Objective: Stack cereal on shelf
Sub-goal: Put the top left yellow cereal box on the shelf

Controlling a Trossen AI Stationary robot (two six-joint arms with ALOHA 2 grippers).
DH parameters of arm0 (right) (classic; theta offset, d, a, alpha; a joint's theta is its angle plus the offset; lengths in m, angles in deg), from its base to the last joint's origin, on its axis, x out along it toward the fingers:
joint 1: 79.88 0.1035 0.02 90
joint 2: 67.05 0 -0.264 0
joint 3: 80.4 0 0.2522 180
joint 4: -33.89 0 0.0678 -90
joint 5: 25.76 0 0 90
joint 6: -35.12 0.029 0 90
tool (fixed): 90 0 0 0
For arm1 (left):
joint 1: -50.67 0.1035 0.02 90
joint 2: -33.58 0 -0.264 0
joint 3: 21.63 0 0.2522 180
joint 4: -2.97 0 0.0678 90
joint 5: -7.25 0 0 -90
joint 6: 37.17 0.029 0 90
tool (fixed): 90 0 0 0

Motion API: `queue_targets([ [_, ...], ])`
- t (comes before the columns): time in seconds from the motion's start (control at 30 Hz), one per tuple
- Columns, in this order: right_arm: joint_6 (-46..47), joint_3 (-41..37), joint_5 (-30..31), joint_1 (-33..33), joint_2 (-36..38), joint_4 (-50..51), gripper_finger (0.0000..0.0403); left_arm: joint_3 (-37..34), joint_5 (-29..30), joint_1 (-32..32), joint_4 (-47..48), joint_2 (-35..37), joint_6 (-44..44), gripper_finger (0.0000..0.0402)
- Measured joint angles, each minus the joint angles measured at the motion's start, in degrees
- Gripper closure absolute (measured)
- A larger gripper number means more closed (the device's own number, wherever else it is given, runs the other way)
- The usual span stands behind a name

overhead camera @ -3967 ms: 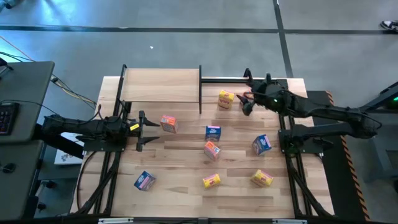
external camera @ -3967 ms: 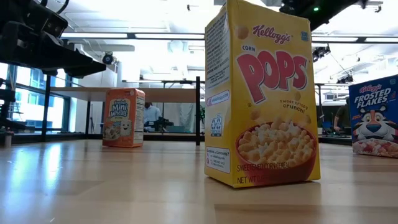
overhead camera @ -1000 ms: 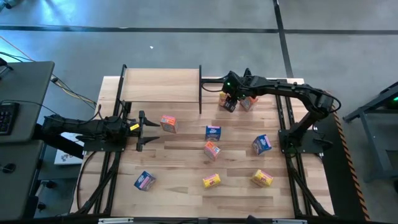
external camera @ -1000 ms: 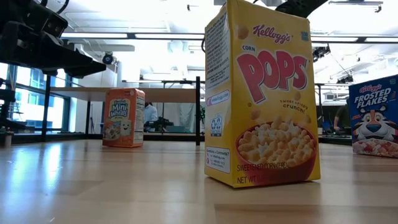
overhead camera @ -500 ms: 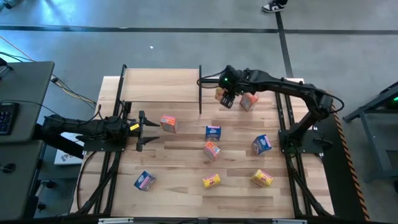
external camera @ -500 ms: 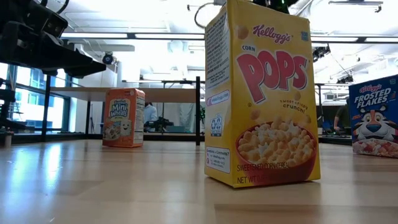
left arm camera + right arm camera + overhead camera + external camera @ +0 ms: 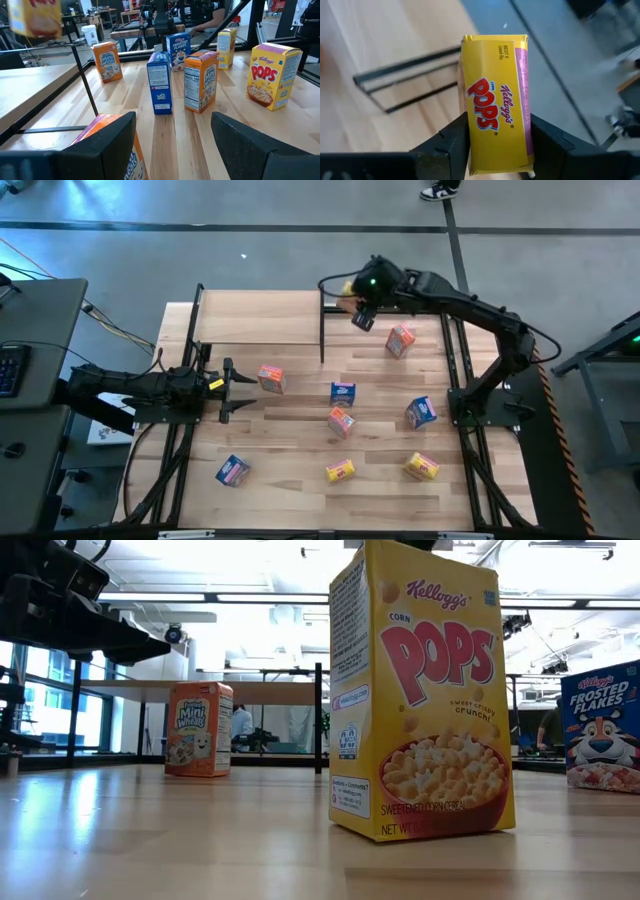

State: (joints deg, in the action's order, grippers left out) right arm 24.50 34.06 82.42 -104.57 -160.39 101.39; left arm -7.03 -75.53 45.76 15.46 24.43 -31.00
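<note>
My right gripper is shut on a yellow cereal box and holds it in the air beside the right post of the shelf, a light-wood board on black posts at the table's far left. In the left wrist view the lifted box shows blurred. My left gripper waits open at the table's left, with an orange box standing just beyond its fingertips. Several more cereal boxes stand on the tabletop. My right gripper pinches the yellow box between its two fingers, which sit on two opposite sides at the end nearer the wrist. The fingers slant downward from the table's right. The box is lifted clear of the table and juts out past the fingertips.
On the planked tabletop stand an orange box, two blue boxes, an orange one, two yellow ones and a blue one. Black frame rails run along both table sides.
My right gripper has risen, carrying the yellow box up off the table, and has tipped and rolled somewhat. It now hangs beside the shelf's right post. The orange box that stood next to it stays in place.
</note>
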Motion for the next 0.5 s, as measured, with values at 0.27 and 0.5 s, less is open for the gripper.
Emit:
queue_targets([
  [0.27, -6.5, 5.4, 0.8, 0.0, 0.0, -6.2, 0.0241, 0.0, 0.0, 0.0, 0.0, 0.0, 0.0, 0.0151],
  [0.5, -12.4, 5.5, -2.8, 0.0, -0.2, -19.2, 0.0241, 0.0, 0.0, 0.0, 0.0, 0.0, 0.0, 0.0151],
])
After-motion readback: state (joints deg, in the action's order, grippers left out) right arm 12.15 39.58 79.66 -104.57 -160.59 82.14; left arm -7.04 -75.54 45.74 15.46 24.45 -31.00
